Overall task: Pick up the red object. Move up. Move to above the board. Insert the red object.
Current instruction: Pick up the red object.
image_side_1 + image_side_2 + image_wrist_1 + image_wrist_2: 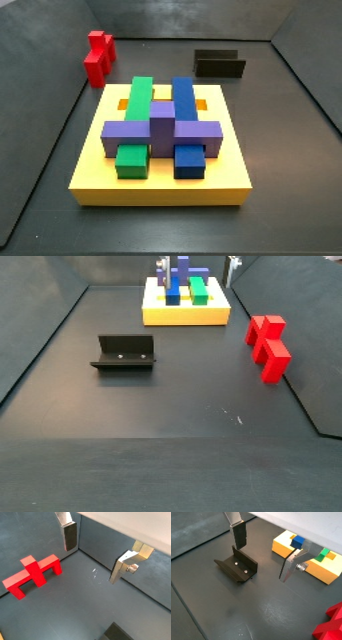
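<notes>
The red object [33,574] stands upright on the dark floor, a crossbar with two legs and a stem. It also shows in a wrist view [331,624] and in both side views [98,57] [267,344], near a wall. The yellow board [94,165] carries green, blue and purple blocks; it also shows in a side view [187,316] and a wrist view [281,544]. My gripper [95,554] hangs above the floor, open and empty, with the red object off to one side, not between the fingers [69,537]. It shows in a wrist view [264,552] too.
The dark fixture [236,566] stands on the floor near one finger; it shows in both side views [219,65] [124,352]. Dark walls enclose the floor on all sides.
</notes>
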You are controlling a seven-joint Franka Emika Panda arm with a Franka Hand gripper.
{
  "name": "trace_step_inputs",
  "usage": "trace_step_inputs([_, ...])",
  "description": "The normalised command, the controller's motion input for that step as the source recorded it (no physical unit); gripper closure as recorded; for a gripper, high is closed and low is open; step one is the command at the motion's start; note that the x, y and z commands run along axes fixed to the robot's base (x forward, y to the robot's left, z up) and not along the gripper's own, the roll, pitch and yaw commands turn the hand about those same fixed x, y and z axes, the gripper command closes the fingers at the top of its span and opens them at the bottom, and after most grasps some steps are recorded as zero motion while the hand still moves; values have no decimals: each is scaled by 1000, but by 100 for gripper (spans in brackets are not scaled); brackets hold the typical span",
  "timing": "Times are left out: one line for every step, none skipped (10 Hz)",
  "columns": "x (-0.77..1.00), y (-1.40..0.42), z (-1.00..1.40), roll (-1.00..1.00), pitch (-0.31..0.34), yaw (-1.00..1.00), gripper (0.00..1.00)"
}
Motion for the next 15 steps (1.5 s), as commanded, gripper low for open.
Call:
trace_step_inputs([-60, 0, -103, -81, -67, -274, 0])
trace_step_inputs([-509, -60, -306, -276, -331, -466, 0])
trace_step_inputs([-534, -83, -300, -297, -319, -454, 0])
trace_step_inputs([-560, -111, -300, -310, -300, -449, 0])
trace_step_inputs([-571, -123, -294, -316, -290, -446, 0])
trace_step_inputs([-577, -94, -234, -307, -260, -477, 0])
trace_step_inputs([-569, -49, -100, -236, -197, -543, 0])
trace_step_inputs([-537, -71, -114, -171, -167, -574, 0])
trace_step_inputs([-383, -80, -189, -63, -104, -714, 0])
trace_step_inputs([-366, -86, -151, -40, -86, -726, 0])
trace_step_inputs([-354, -86, -100, -13, -69, -734, 0])
trace_step_inputs([-286, -57, -51, 0, -43, -806, 0])
trace_step_inputs([-206, 0, -3, 0, -20, -900, 0])
trace_step_inputs([-137, -14, 0, 13, 0, -937, 0])
trace_step_inputs([-46, -131, 0, 63, 0, -929, 0])
